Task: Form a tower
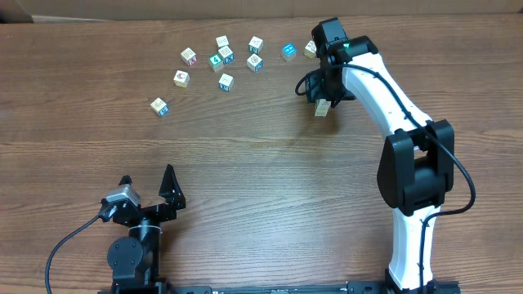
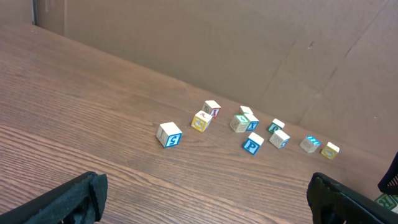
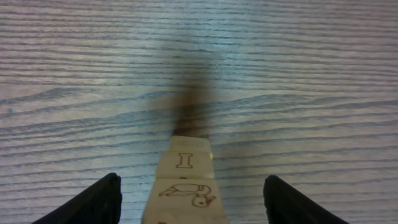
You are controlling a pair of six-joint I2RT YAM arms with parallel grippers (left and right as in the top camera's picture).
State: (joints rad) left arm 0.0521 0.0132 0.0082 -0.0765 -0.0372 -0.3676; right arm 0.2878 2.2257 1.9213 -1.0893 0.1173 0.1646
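**Tower (image 1: pixel 323 108): standing stack, right pincer spread around it**

Overhead: Tower stands on the table (image 1: pixel 245 163) toward 1 o'clock, apart from the loose cubes (image 1: pixel 221 61) scattered from 11 to 12 o'clock. The right arm (image 1: pixel 409 163) reaches from 5 o'clock, elbow bent and wrist tipped down. The right gripper (image 1: pixel 325 88) is over the stack. The left arm (image 1: pixel 131 253) sits folded low at 7 o'clock, with the left gripper (image 1: pixel 147 181) spread wide.

Left wrist: left fingers (image 2: pixel 62 199) sit at the lower corners, far apart, with the loose cubes ahead.

Right wrist: Tower is centred low, printed faces showing. The right fingers (image 3: pixel 87 202) are spread at its 9 and 3 o'clock, with a gap on each side.
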